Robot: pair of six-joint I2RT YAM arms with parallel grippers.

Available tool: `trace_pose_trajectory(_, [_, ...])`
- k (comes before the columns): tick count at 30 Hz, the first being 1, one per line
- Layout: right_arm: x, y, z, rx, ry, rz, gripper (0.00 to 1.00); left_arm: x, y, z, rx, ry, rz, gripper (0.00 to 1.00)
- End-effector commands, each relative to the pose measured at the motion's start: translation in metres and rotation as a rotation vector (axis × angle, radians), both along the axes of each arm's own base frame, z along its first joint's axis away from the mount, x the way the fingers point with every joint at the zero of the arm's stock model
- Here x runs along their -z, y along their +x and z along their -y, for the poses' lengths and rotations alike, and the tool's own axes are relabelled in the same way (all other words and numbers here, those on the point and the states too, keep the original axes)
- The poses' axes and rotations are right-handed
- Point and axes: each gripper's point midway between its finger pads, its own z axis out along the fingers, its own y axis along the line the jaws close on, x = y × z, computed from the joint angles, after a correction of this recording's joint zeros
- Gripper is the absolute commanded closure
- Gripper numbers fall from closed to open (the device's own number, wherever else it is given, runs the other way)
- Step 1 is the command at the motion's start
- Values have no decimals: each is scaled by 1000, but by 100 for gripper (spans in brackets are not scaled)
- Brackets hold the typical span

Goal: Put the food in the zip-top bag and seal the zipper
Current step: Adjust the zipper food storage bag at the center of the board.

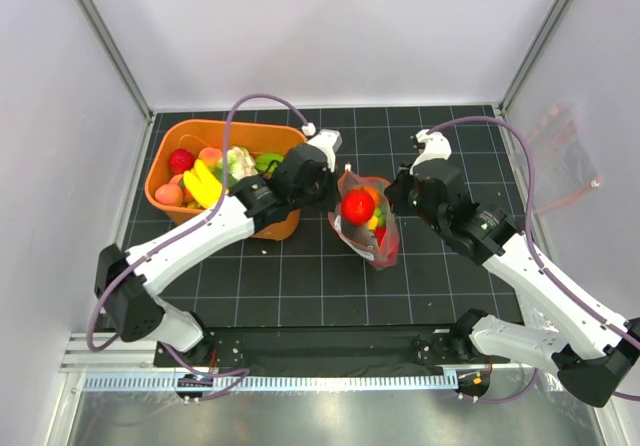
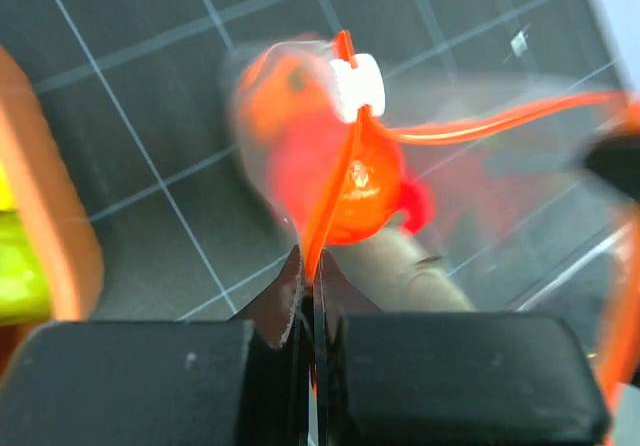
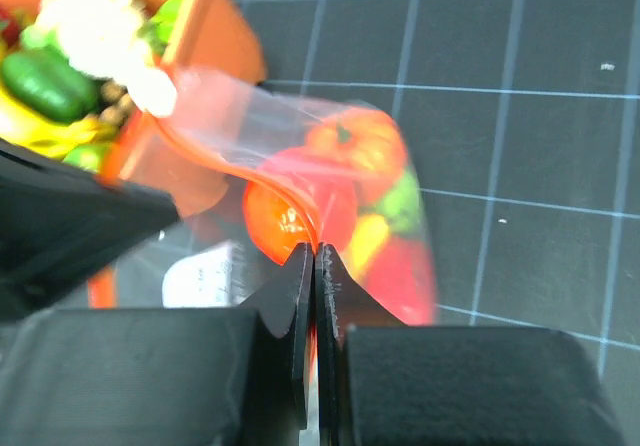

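Left wrist and right wrist views: left hand [image 2: 308,266] and right hand [image 3: 313,256] each clamp the zipper [image 2: 338,191]; food [image 3: 345,141] sits in the bag [image 3: 220,106].

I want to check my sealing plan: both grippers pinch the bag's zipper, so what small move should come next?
Probably draw the two grippers gently apart. The left gripper and right gripper are both shut on the zipper, which runs curved, and the food is inside; tension should straighten it for sealing.
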Motion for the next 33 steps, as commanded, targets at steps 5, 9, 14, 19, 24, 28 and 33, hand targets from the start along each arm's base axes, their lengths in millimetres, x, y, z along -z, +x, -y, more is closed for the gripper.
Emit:
trace_pose_trajectory(5, [-17,-22,-66,-369,156,9,99,-62,-3,14,41,-140,65,100])
trace_pose_trajectory(9, [-24,-20,-70,-372,172,27,99,-64,-2,37,104,-192,37,100])
trace_pose_trajectory(14, [-21,-23,-66,-376,147,21,98,-69,0,48,136,-216,28,100])
trace_pose_trajectory(19, [-28,-39,-85,-509,208,16,97,-73,3,53,138,-262,12,100])
trace_pose_trajectory(24, [-25,-44,-88,-529,228,-3,90,-73,8,51,115,-276,-3,98])
trace_pose_trajectory(28, [-14,-40,-81,-480,212,-18,73,-69,7,54,131,-286,-15,99])
trace_pose_trajectory(33, [-4,-42,-79,-468,209,-29,55,-66,-4,66,285,-309,-41,96])
